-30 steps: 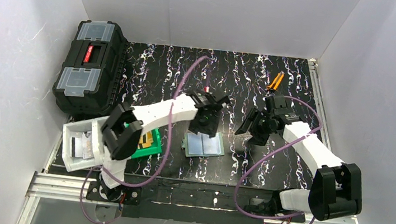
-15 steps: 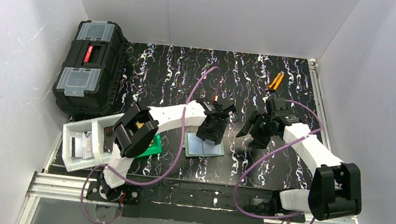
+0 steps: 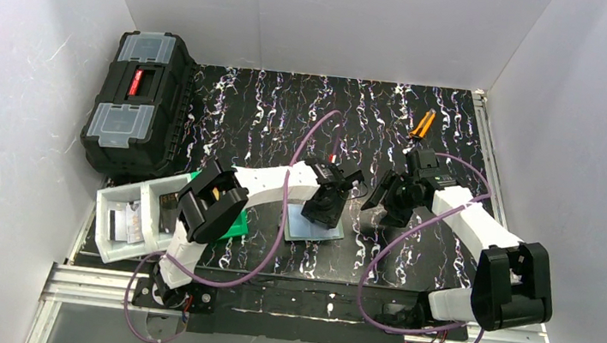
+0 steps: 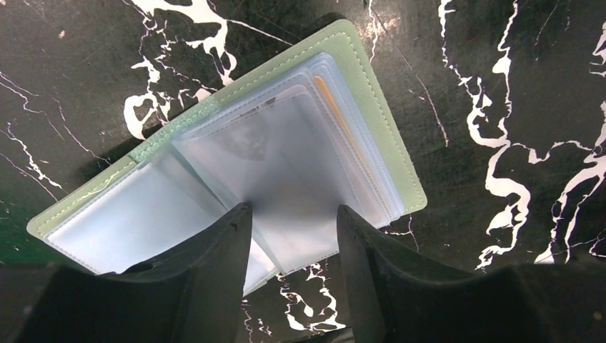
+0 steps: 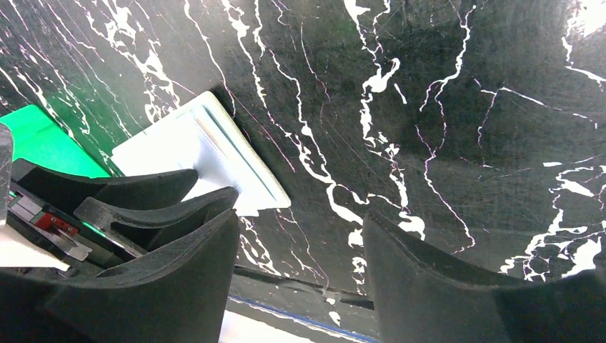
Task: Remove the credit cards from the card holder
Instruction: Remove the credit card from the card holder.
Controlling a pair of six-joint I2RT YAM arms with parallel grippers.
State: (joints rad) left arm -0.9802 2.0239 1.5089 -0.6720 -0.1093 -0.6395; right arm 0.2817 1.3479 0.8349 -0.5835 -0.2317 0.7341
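The card holder lies open on the black marbled mat, pale green outside with clear pocket pages inside. The thin orange edge of a credit card shows inside its right-hand pockets. My left gripper is down on the holder's right half. Its jaws stand apart, with a clear pocket page between the fingertips. My right gripper hovers open over bare mat just right of the holder, with nothing between its fingers. The right wrist view shows the holder and the left fingers on it.
A black toolbox stands at the back left. A white bin and a green bin sit at the front left, the green one mostly hidden by the left arm. Orange pliers lie at the back right.
My left gripper has swung right and come down onto the holder's right half, its jaws a little narrower. The right gripper has hardly moved.
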